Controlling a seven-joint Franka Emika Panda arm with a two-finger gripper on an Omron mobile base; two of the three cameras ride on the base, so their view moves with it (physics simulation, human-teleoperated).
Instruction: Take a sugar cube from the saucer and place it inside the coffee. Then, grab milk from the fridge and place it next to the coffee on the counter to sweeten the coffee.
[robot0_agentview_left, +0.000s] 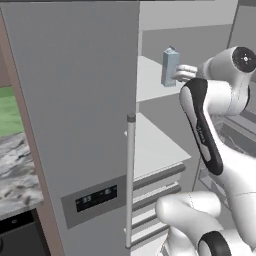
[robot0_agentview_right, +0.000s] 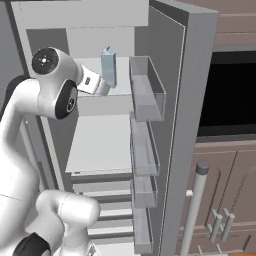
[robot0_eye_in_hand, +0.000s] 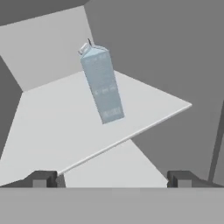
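Nearest to you in the hand view, the gripper (robot0_eye_in_hand: 112, 179) has its two dark fingertips (robot0_eye_in_hand: 41, 178) spread wide apart w/ nothing between them.

Just past the tips is the front edge of a white shelf (robot0_eye_in_hand: 65, 127) inside the fridge (robot0_agentview_left: 75, 100). The milk (robot0_eye_in_hand: 101, 83) stands on that shelf, towards the back, well clear of the fingers; it looks tilted in the hand view, but the base views show it upright, gabled top up.

From the left base view you see the arm reaching in over the shelf, w/ the hand right beside the carton (robot0_agentview_left: 170, 67); can't tell from there whether it touches. Right base view puts the hand just left of the carton (robot0_agentview_right: 109, 67), same shelf, upper part of the fridge interior.

The door on the right (robot0_agentview_right: 192, 125) is swung open, clear bins (robot0_agentview_right: 147, 92) stacked down its inner face. Far left in the left base view, a bit of the marbled counter (robot0_agentview_left: 15, 170).
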